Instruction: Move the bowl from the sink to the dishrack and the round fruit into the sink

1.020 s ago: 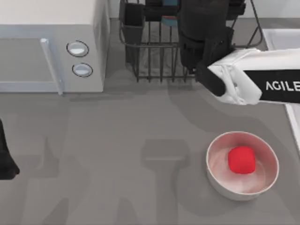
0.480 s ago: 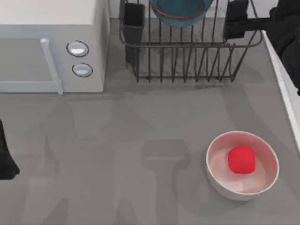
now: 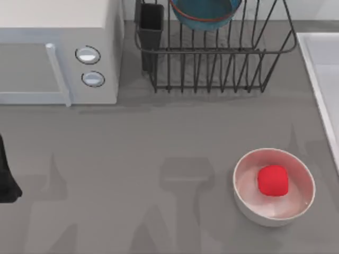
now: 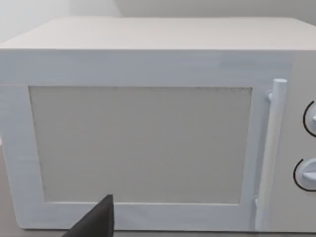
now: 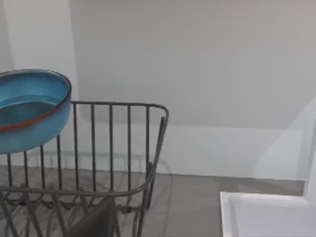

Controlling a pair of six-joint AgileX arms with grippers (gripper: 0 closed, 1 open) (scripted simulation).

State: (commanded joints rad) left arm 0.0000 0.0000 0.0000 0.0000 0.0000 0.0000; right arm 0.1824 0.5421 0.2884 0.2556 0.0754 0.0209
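Note:
The teal-blue bowl with its orange-red band rests among the back bars of the dark wire dishrack. In the right wrist view the bowl sits above the rack bars, and a dark part of my right gripper shows at the picture's edge, apart from the bowl. The round fruit, bright red, lies inside a glossy white bowl at the front right. The sink runs along the table's right edge, and its corner appears beside the rack. My left arm is parked at the left edge.
A white microwave with two round knobs stands at the back left, and its door faces the left wrist camera. A black utensil cup sits at the rack's left corner. Grey tabletop lies between the microwave and the white bowl.
My right arm has drawn away from over the dishrack toward the right, past the sink edge. The bowl stays in the rack. The fruit and left arm have not moved.

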